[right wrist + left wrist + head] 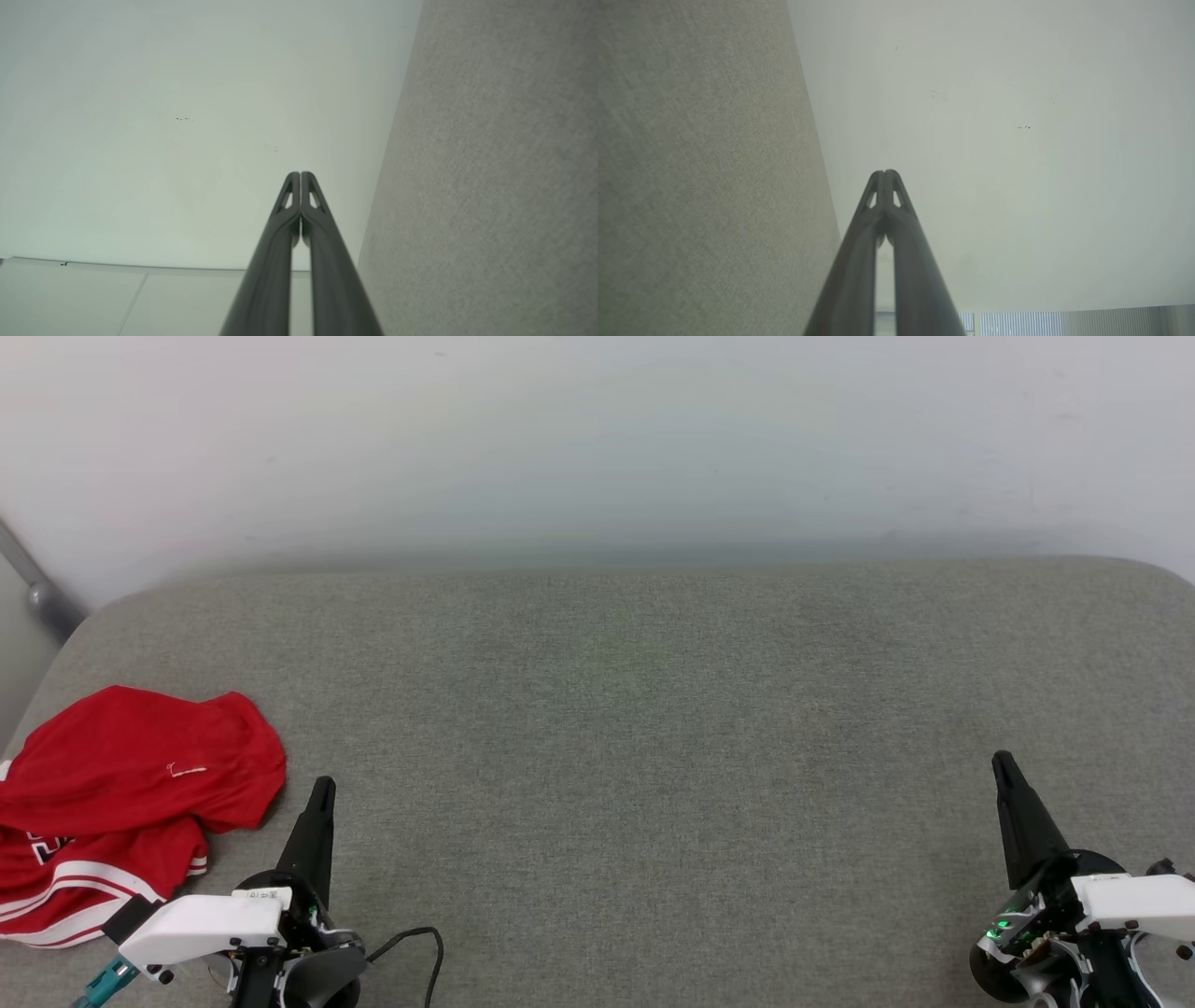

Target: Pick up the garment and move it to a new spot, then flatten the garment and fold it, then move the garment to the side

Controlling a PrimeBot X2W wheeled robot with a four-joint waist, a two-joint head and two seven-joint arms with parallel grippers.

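Just right of the garment (131,784) on the counter (653,709), left claw (322,788) sits pinched together; right claw (1002,763) likewise, far from it. Pickup looks unstarted: left claw must part and reach the cloth.

The garment (131,784) runs off the left edge, its lettering (43,847) mostly hidden in folds.

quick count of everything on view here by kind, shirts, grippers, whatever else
red jersey: 1
grippers, both shut: 2, left gripper and right gripper
grey fabric surface: 1
black cable: 1
total: 5
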